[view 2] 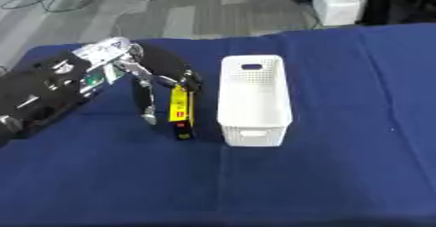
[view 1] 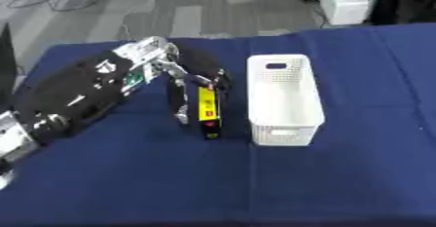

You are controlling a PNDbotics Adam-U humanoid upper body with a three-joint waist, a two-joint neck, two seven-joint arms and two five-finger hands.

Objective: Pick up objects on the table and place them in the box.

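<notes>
Standing on edge just left of the white box (view 1: 283,99), the yellow-and-black object (view 1: 208,109) lies between your left hand's (view 1: 189,82) fingers (view 1: 178,105) and thumb, which curl round it, probably ready for the lift; the box's open top faces up to receive it. You have one object, one box and one hand showing on the blue table (view 1: 340,182); your right hand is out of sight.

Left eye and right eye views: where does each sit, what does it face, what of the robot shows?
Left eye view: head camera looking down at the blue table; left arm enters from the left, left hand with fingers on a yellow-black object beside the white box.
Right eye view: same head, same downward look, scene shifted leftward.
Shared: table, box, object, left hand; no right hand.
</notes>
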